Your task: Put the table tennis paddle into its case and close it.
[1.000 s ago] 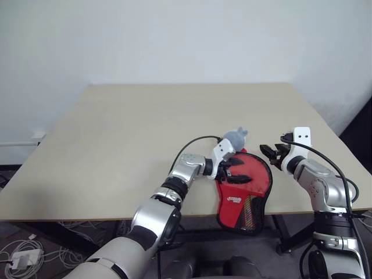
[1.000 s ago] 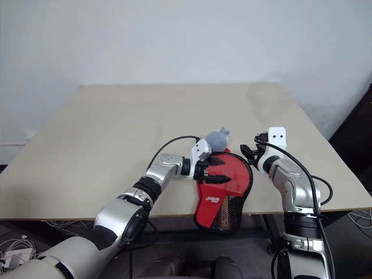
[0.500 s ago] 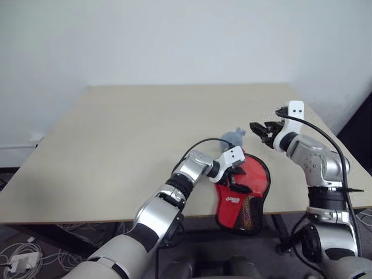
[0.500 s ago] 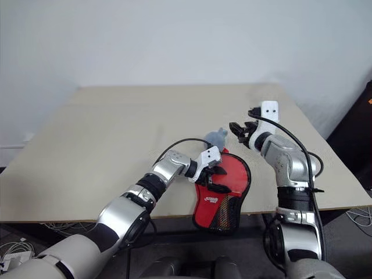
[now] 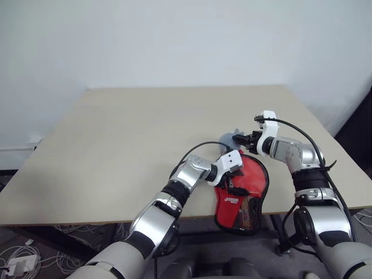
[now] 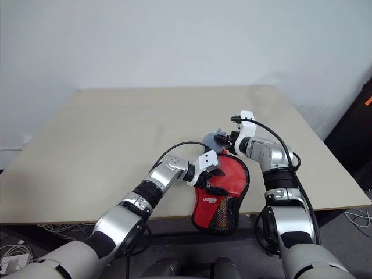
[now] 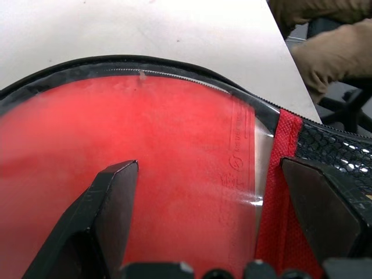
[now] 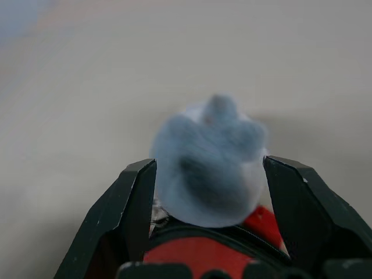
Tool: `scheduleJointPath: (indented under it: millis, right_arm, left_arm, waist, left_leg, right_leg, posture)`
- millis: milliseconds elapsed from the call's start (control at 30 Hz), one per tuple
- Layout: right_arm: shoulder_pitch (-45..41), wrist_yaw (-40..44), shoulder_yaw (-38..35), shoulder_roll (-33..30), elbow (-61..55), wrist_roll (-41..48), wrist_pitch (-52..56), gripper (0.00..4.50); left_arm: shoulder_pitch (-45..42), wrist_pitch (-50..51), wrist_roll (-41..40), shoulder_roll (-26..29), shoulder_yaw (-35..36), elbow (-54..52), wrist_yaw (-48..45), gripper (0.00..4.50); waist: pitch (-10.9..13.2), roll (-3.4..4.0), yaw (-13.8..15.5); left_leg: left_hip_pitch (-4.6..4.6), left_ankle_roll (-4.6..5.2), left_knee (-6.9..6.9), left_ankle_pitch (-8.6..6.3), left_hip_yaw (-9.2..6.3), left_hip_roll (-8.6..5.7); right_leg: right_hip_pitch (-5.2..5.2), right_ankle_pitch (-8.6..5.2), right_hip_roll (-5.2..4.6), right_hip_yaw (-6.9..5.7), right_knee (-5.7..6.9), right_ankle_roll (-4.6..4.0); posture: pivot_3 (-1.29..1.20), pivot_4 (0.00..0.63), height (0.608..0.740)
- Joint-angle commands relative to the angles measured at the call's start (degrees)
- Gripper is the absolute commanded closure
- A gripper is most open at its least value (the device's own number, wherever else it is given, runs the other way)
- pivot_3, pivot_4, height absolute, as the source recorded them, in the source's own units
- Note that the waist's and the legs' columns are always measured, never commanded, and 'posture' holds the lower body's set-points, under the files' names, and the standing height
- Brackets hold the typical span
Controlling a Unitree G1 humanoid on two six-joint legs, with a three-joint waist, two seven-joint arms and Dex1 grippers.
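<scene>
While the case [image 5: 244, 189] lies flat, both spread tools [image 5: 234, 183] [image 5: 240, 139] hover over it.

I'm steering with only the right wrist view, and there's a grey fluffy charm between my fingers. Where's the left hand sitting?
Observer: The left hand is over the round part of the red case, fingers spread apart.
Operator: Is the paddle in yet?
Observer: It looks so. The left wrist view shows the table tennis paddle, red rubber up, behind the case's clear panel.
Operator: Is the case fully on the table?
Observer: No, its mesh end overhangs the near edge of the table.
</scene>
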Motion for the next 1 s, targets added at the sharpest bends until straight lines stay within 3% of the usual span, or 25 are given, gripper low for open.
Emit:
scheduleJointPath:
  millis: [33, 133, 200, 433, 667, 767, 1000]
  right_arm:
    - [-2.9, 1.0, 0.1, -0.5, 2.3, -1.5, -4.7, 1.31]
    - [-3.9, 1.7, 0.1, 0.2, 5.5, -1.9, -6.5, 0.71]
    - [-4.8, 2.0, -0.2, 0.9, 7.4, -1.7, -6.0, 0.04]
    - [-8.5, 2.5, -2.7, 4.3, 13.3, 0.1, -4.2, 0.04]
    - [-10.4, 0.6, -1.1, 5.9, 20.2, -3.2, -8.9, 0.04]
    - [-10.4, -3.7, 1.9, 5.7, 22.7, -8.2, -14.0, 0.63]
    - [-10.0, -6.7, 2.6, 6.5, 22.4, -10.8, -20.2, 3.11]
  left_arm:
    - [3.9, 5.3, 2.7, 2.8, -2.8, 4.1, 0.8, 0.38]
    - [4.1, 5.9, 2.4, 3.1, -2.5, 3.8, 1.2, 0.35]
    - [4.2, 6.0, 2.2, 3.3, -2.4, 3.8, 1.3, 0.35]
    - [4.2, 6.4, 1.7, 3.7, -2.5, 3.7, 1.7, 0.35]
    - [4.2, 6.7, 1.3, 4.0, -2.7, 3.3, 2.6, 0.35]
    - [4.3, 6.8, 1.2, 4.1, -2.7, 3.0, 2.8, 0.35]
    - [4.5, 7.2, 1.1, 4.4, -2.8, 2.5, 3.2, 0.35]
  waist:
    - [0.0, 0.0, -0.3]
    - [-0.1, 0.03, -0.8]
    - [-0.2, 0.08, -1.1]
    - [-0.4, 0.13, -1.3]
    - [-0.5, 0.16, -1.4]
    - [-0.5, 0.19, -1.4]
    - [-0.6, 0.22, -1.4]
  left_leg:
    - [0.01, -0.01, 0.0, -0.01, 0.0, 0.01]
    - [0.02, -0.01, -0.01, -0.01, -0.01, 0.01]
    - [0.02, -0.01, -0.01, -0.01, -0.02, 0.01]
    - [0.05, -0.02, -0.03, -0.01, -0.03, 0.03]
    - [0.07, -0.02, -0.04, -0.01, -0.04, 0.02]
    - [0.07, -0.03, -0.04, -0.01, -0.03, 0.02]
    - [0.09, -0.03, -0.05, -0.01, -0.04, 0.01]
  right_leg:
    - [0.01, 0.0, 0.01, 0.01, 0.0, 0.0]
    - [0.02, 0.0, 0.01, 0.0, -0.02, 0.0]
    - [0.02, 0.0, 0.01, 0.0, -0.01, 0.0]
    - [0.04, 0.0, 0.03, -0.01, -0.01, -0.01]
    - [0.04, 0.0, 0.03, 0.0, 0.0, -0.01]
    - [0.03, 0.0, 0.03, 0.0, 0.0, -0.01]
    - [0.03, 0.0, 0.05, 0.02, 0.02, -0.01]
  posture:
    - [0.0, 0.0, 0.74]
    - [0.0, 0.0, 0.74]
    - [0.0, 0.0, 0.74]
    - [0.0, 0.0, 0.74]
    - [0.0, 0.0, 0.74]
    - [0.0, 0.0, 0.74]
    - [0.0, 0.0, 0.74]
